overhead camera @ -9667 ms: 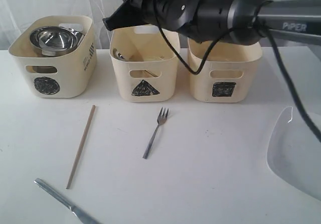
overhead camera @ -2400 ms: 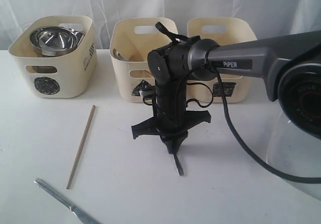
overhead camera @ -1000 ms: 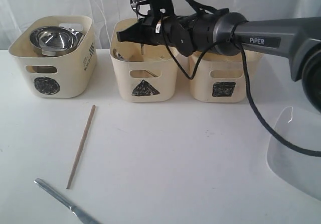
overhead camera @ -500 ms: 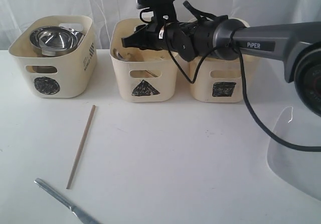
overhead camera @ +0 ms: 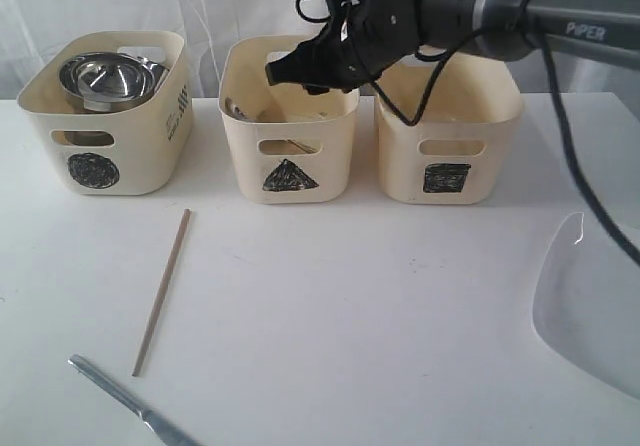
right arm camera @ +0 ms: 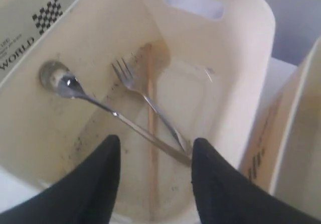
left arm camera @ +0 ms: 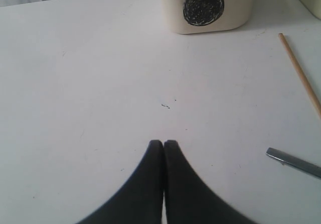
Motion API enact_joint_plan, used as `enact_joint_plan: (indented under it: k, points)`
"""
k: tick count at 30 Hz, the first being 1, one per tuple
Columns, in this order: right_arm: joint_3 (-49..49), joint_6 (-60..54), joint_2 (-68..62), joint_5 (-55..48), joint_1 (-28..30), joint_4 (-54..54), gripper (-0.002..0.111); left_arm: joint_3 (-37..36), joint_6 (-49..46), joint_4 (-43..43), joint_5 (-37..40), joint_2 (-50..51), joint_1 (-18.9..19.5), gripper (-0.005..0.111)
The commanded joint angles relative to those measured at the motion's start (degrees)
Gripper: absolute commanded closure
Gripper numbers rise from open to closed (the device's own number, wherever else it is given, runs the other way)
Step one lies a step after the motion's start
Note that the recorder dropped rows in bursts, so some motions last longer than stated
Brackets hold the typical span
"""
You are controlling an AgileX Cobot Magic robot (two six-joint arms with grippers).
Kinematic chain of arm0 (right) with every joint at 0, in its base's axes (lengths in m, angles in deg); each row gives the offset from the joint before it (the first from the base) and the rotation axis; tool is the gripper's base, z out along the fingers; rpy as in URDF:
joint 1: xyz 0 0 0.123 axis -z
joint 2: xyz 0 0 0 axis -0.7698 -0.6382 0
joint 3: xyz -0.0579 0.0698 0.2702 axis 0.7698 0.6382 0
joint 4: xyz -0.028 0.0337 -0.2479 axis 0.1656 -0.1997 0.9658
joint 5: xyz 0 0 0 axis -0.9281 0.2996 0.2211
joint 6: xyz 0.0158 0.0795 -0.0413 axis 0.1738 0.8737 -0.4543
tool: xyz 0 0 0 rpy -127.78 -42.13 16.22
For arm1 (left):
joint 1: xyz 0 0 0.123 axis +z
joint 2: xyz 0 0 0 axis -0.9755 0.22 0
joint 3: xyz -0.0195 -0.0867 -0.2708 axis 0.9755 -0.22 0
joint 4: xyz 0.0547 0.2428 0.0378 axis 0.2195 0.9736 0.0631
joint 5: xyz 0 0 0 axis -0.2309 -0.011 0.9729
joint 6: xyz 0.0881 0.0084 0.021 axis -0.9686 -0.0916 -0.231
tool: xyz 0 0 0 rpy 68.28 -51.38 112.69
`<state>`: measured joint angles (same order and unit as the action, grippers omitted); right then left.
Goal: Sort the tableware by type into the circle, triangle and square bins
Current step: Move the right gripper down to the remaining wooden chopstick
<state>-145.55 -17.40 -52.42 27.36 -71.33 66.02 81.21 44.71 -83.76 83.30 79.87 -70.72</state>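
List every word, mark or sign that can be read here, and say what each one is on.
Scribbled circle: left tub.
Scribbled triangle: middle tub.
Scribbled square: right tub.
"WORLD": left tub's side; other print there too small to read.
"PiPER": arm.

In the triangle bin (overhead camera: 240, 136) a fork (right arm camera: 131, 81), a spoon (right arm camera: 70, 87) and a chopstick (right arm camera: 152, 184) lie crossed. Left of this bin stands the circle bin (overhead camera: 140, 151), with a steel bowl (overhead camera: 100, 78) in it, and right of it stands the square bin (overhead camera: 400, 156). Before it, to the left, a second chopstick (overhead camera: 162, 291) lies on the table (overhead camera: 380, 316), with a knife (overhead camera: 125, 398) farther forward. A plate (overhead camera: 590, 306) lies to its front right.
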Motion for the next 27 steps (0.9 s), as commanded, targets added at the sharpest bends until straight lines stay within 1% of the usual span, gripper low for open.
enact_joint_plan:
  k: [1, 5, 6, 7, 8, 9, 10, 11, 12, 15, 17, 19, 20, 25, 27]
  points:
    - [-0.2, -0.6, 5.4, -13.5, 0.4, -0.2, 0.065, -0.2, -0.1, -0.3, -0.2, -0.3, 0.0, 0.107]
    - [-0.2, -0.6, 7.5, -27.7, 0.4, -6.6, 0.065, -0.2, -0.1, -0.3, -0.2, -0.3, 0.0, 0.107]
    - [0.4, -1.0, 7.4, -35.1, 0.4, -11.7, 0.065, -0.2, -0.1, -0.3, -0.2, -0.3, 0.0, 0.107]
    - [0.9, -2.0, 7.2, -37.2, 0.4, -14.2, 0.065, -0.2, -0.1, -0.3, -0.2, -0.3, 0.0, 0.107]
    - [2.8, -5.3, 6.5, -39.6, -0.1, -21.3, 0.065, -0.2, -0.1, -0.3, -0.2, -0.3, 0.0, 0.107]
    - [3.7, -6.5, 6.2, -39.8, -0.6, -24.2, 0.065, -0.2, -0.1, -0.3, -0.2, -0.3, 0.0, 0.107]
    - [5.9, -9.4, 5.2, -38.3, -2.2, -31.8, 0.065, -0.2, -0.1, -0.3, -0.2, -0.3, 0.0, 0.107]
    - [6.8, -11.1, 4.7, -37.4, -3.1, -35.5, 0.065, -0.2, -0.1, -0.3, -0.2, -0.3, 0.0, 0.107]
    - [7.8, -12.9, 3.3, -33.6, -5.9, -41.0, 0.065, -0.2, -0.1, -0.3, -0.2, -0.3, 0.0, 0.107]
    - [7.9, -13.6, -0.5, -21.2, -13.6, -42.6, 0.066, -0.2, -0.1, -0.3, -0.2, -0.3, 0.0, 0.107]
    - [7.9, -13.6, -3.3, -12.4, -17.2, -42.0, 0.066, -0.2, -0.1, -0.3, -0.2, -0.3, 0.0, 0.107]
    - [7.4, -13.5, -6.1, -4.7, -19.1, -41.9, 0.066, -0.2, -0.1, -0.3, -0.2, -0.3, 0.0, 0.107]
    - [6.7, -13.5, -7.6, -3.6, -19.5, -41.9, 0.064, -0.2, -0.1, -0.3, -0.2, -0.3, 0.0, 0.107]
    - [1.7, -13.5, -12.9, -5.1, -19.6, -41.4, 0.048, -0.2, -0.1, -0.3, -0.2, -0.3, 0.0, 0.107]
    - [0.2, -13.5, -14.3, -4.8, -19.6, -41.1, 0.046, -0.2, -0.1, -0.3, -0.2, -0.3, 0.0, 0.107]
